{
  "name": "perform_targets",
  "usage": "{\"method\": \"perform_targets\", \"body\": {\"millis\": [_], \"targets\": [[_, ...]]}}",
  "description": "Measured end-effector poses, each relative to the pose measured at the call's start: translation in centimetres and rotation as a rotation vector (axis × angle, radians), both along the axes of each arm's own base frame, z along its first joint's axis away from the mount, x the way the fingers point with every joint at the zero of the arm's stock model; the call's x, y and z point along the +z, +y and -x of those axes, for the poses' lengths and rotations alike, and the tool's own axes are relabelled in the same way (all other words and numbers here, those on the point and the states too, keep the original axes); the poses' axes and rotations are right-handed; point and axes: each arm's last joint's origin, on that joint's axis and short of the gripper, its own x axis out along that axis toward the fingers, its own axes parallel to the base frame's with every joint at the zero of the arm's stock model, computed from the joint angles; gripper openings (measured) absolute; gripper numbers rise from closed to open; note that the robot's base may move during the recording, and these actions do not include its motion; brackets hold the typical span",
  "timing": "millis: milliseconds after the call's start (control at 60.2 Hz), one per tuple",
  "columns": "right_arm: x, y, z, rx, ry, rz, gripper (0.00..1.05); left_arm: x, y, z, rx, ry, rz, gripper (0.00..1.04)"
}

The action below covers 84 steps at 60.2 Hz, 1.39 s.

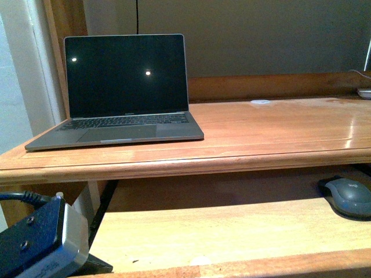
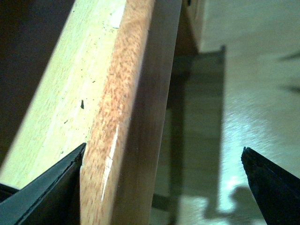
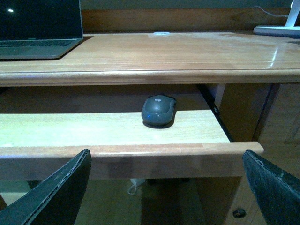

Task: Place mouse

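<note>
Mouse (image 3: 159, 110) handling has not begun, as far as you can judge. It lies untouched on the pull-out shelf (image 3: 93, 129) under the table top, and neither end effector has anything in it.

Nearest to you, the right end effector (image 3: 165, 152) stands wide open. Its two dark fingers sit in the lower corners of the right wrist view with nothing between them. It is short of the shelf's front edge and well apart from the mouse, which rests at frame centre, beyond that edge.

The left end effector (image 2: 164, 147) is also spread wide and empty. In the left wrist view one finger is at lower left, just beside the shelf's rounded front edge (image 2: 122, 117); you cannot tell whether it touches. The other finger is at lower right over the floor (image 2: 253, 70). In the front view the left arm (image 1: 40, 243) fills the lower left corner.

Further back in the front view, the mouse (image 1: 348, 198) is at the right edge, partly cut off, in shadow beneath the table (image 1: 261, 127). On the table at upper left stands an open laptop (image 1: 124, 87) with a dark screen.

Everything is left to do: bring the right end effector in over the mouse, close on it, lift it off the shelf and set it down. The likely spot is the table right of the laptop, though nothing shows the target.
</note>
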Motion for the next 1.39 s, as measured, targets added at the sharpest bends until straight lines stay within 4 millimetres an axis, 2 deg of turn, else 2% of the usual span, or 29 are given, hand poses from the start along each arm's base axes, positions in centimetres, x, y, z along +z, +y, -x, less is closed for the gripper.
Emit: {"method": "perform_targets", "body": {"millis": [100, 232, 282, 332, 382, 398, 448, 481, 548, 631, 797, 863, 946, 1029, 1129, 1262, 1395], "targets": [[0.0, 0.0, 0.0, 0.000, 0.000, 0.000, 0.97, 1.7, 0.0, 0.8, 0.151, 0.079, 0.131, 0.97], [0.0, 0.0, 0.0, 0.000, 0.000, 0.000, 0.97, 6.6, 0.9, 1.1, 0.355, 0.043, 0.353, 0.97], [0.0, 0.0, 0.0, 0.000, 0.000, 0.000, 0.97, 8.4, 1.5, 2.0, 0.415, 0.056, 0.458, 0.97], [0.0, 0.0, 0.0, 0.000, 0.000, 0.000, 0.97, 9.7, 2.0, 3.8, 0.465, 0.095, 0.559, 0.97], [0.0, 0.0, 0.0, 0.000, 0.000, 0.000, 0.97, 10.1, 2.1, 5.9, 0.700, -0.069, 0.573, 0.87], [0.0, 0.0, 0.0, 0.001, 0.000, 0.000, 0.97, 10.1, 2.1, 6.3, 0.717, -0.085, 0.572, 0.85], [0.0, 0.0, 0.0, -0.010, 0.008, -0.004, 0.97, 9.5, 3.3, 8.7, 0.961, -0.204, 0.529, 0.75], [-0.2, -0.1, 0.0, -0.059, 0.076, -0.038, 0.97, 9.1, 3.9, 9.7, 1.057, -0.241, 0.512, 0.69], [0.0, -0.3, -0.1, -0.169, 0.233, -0.133, 0.97, 8.4, 4.8, 11.3, 1.169, -0.312, 0.512, 0.59], [1.0, -0.7, -1.0, -0.220, 0.278, -0.212, 0.97, 8.2, 5.0, 12.2, 1.169, -0.348, 0.533, 0.47], [6.1, -0.9, -5.1, -0.214, 0.154, -0.243, 0.97, 6.8, 6.1, 12.9, 1.168, -0.351, 0.525, 0.18], [8.1, -0.4, -8.7, -0.173, 0.144, -0.212, 0.97, 6.2, 6.2, 13.3, 1.169, -0.351, 0.524, 0.02], [9.1, 0.8, -13.5, -0.145, 0.199, -0.123, 0.97, 5.7, 6.2, 13.6, 1.166, -0.354, 0.523, 0.03], [8.3, 1.7, -17.1, -0.135, 0.306, -0.047, 0.97, 5.3, 6.2, 13.9, 1.166, -0.354, 0.523, 0.03], [7.5, 2.5, -19.8, -0.132, 0.396, 0.018, 0.97, 4.9, 6.2, 14.2, 1.167, -0.353, 0.522, 0.03], [6.5, 2.8, -22.0, -0.173, 0.460, 0.082, 0.97, 4.5, 6.2, 14.5, 1.167, -0.354, 0.523, 0.03], [5.0, 2.5, -23.1, -0.192, 0.523, 0.095, 0.97, 4.3, 6.2, 14.7, 1.166, -0.355, 0.524, 0.03]]}}
